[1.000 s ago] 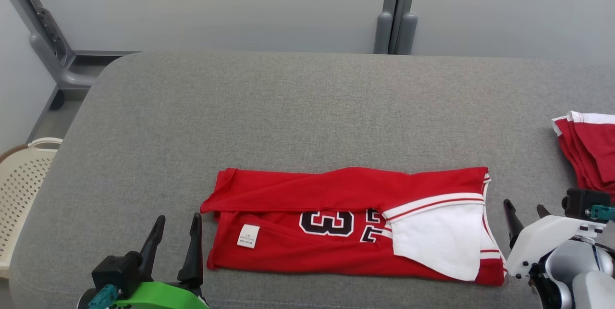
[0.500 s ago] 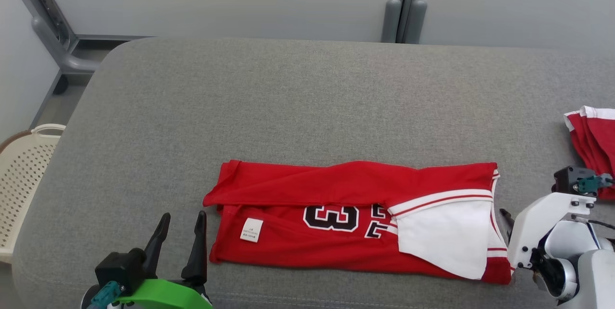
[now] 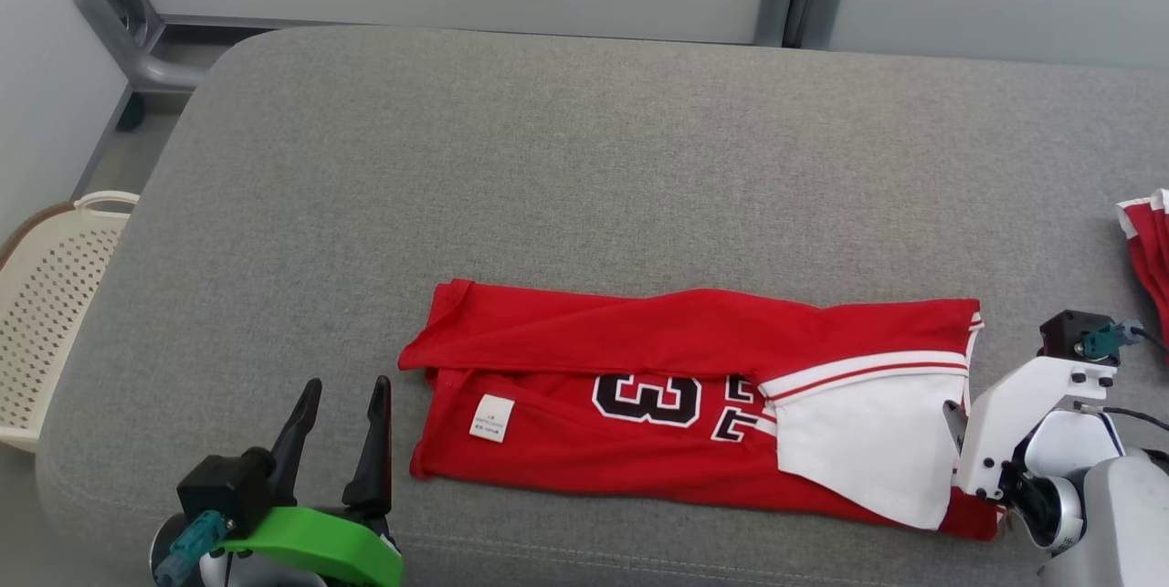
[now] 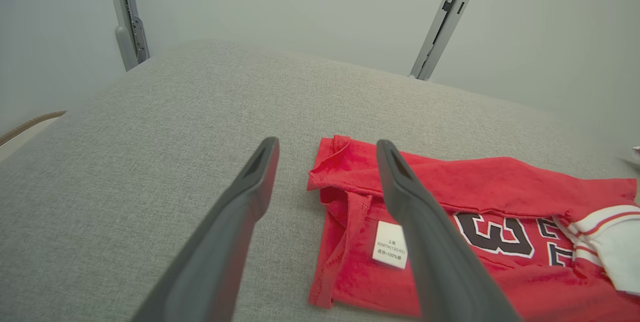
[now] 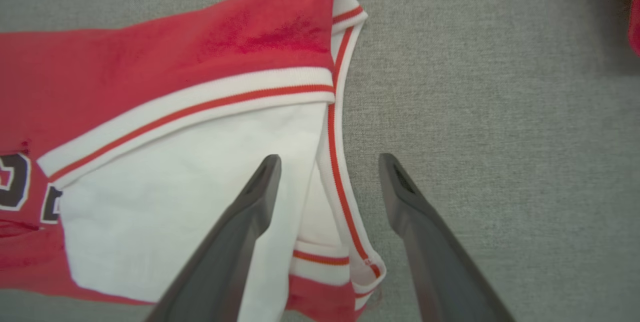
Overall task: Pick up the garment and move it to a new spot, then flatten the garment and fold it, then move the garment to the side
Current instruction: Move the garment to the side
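Overhead, right tool (image 5: 327, 162) straddles edge of garment (image 5: 200, 46).

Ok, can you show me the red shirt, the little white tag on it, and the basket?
red shirt (image 3: 639, 331): head view, on the folded-over top flap.
white tag (image 3: 492, 418): head view, on the middle of the label.
basket (image 3: 46, 322): head view, on its holey wall.
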Robot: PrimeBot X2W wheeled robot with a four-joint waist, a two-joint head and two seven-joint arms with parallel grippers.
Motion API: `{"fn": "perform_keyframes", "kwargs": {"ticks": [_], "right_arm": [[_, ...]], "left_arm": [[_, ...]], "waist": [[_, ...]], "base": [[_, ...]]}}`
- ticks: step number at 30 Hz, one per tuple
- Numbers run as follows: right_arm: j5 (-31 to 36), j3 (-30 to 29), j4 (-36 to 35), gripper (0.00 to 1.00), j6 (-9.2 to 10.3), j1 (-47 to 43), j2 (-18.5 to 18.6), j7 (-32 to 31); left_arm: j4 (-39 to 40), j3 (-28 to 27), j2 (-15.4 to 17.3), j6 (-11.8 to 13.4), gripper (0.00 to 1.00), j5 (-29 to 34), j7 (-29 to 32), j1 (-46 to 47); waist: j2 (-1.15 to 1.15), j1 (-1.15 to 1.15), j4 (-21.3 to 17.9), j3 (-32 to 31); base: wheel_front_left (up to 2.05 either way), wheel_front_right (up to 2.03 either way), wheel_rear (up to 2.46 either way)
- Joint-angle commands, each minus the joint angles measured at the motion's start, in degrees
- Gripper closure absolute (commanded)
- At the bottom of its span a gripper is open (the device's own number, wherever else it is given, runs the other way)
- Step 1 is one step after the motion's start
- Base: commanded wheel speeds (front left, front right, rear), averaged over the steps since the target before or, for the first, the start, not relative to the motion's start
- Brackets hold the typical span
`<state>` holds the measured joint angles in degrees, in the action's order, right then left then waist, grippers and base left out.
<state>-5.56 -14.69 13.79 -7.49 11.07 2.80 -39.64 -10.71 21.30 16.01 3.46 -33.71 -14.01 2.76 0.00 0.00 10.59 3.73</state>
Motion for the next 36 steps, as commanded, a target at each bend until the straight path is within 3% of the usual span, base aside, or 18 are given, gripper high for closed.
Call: {"fn": "perform_keyframes", "kwargs": {"ticks": [1,17,18,19,22,36], "right_arm": [[0.0,-0.3,1.2,0.00,0.00,0.9,0.2,0.4],[-0.8,-1.7,8.8,0.00,-0.01,2.6,-0.1,0.0],[-1.0,-1.6,8.9,0.17,-0.01,2.7,-0.1,-0.1],[-1.1,-1.5,9.0,0.49,-0.02,2.9,-0.2,-0.2],[-1.6,-0.8,9.0,1.00,-0.04,3.2,-0.2,-0.5],[0.4,-3.4,4.5,1.00,0.00,3.3,0.4,-2.1]], "left_arm": [[0.0,0.0,0.2,-0.2,0.00,0.4,-0.3,1.1],[-0.7,0.4,0.0,-0.5,0.00,0.4,-0.5,2.6],[-0.7,0.4,0.1,-0.5,0.00,0.3,-0.5,2.6],[-0.7,0.4,0.0,-0.4,0.00,0.3,-0.6,2.7],[-1.0,0.4,0.1,-0.5,0.00,0.1,-0.6,2.8],[-1.2,0.4,-0.1,-0.2,0.00,-0.4,-0.7,2.5]], "waist": [[0.00,0.00,0.7,0.7],[0.00,0.00,3.7,3.1],[0.00,0.00,3.9,3.1],[0.00,0.00,4.0,3.2],[0.00,0.00,4.3,3.3],[0.00,0.00,3.6,2.7]], "base": [[0.00,0.00,0.00],[0.00,0.00,0.00],[0.00,0.00,0.00],[0.00,0.00,0.00],[0.00,0.00,0.00],[0.00,0.00,0.00]]}}
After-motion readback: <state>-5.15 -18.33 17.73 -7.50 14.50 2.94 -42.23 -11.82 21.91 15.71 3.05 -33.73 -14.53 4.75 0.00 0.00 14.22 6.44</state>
